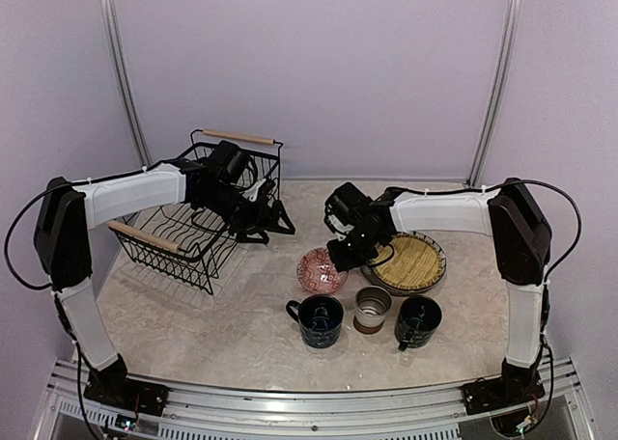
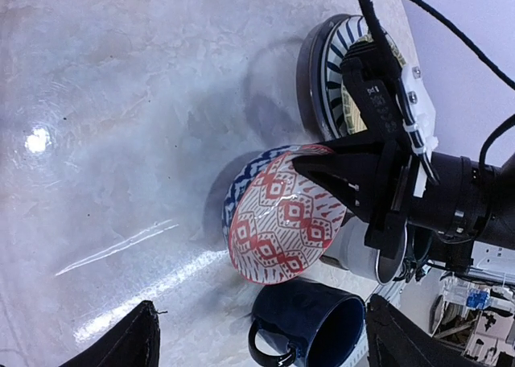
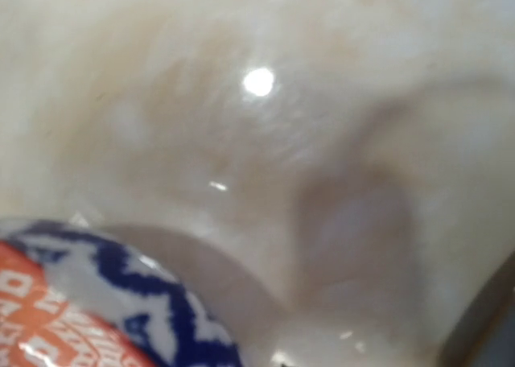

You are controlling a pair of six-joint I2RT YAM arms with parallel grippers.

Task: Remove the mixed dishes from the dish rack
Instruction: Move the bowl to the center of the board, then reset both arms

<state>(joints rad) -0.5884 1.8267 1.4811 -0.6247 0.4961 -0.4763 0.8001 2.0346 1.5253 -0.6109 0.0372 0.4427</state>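
Along the near row, three drinking vessels are standing upright on the table (image 1: 193,334): one dark blue mug (image 1: 320,320) on the left with its handle pointing left, one grey brown-based cup (image 1: 372,308) in the middle, and one dark green mug (image 1: 419,321) on the right with its handle pointing near-left.

Just beyond the blue mug, the single small red patterned bowl (image 2: 283,222) is sitting tilted, its mouth facing up and toward the near side. The right gripper (image 1: 341,256) is pinching the bowl's right rim, so the bowl is lying to the left and near side of that hand. The right wrist view is too blurred to show more than the bowl's blue-patterned edge.

To the right of the bowl, one stack of plates (image 2: 326,73) is lying flat, with the woven yellow straw plate (image 1: 415,261) on top.

Far left, the one dish rack (image 1: 198,233) is sitting with its long axis running near-left to far-right, one wooden handle (image 1: 145,235) at each end. The left gripper (image 1: 273,225) is hanging over the rack's right edge, its fingers (image 2: 129,344) spread wide and holding nothing.
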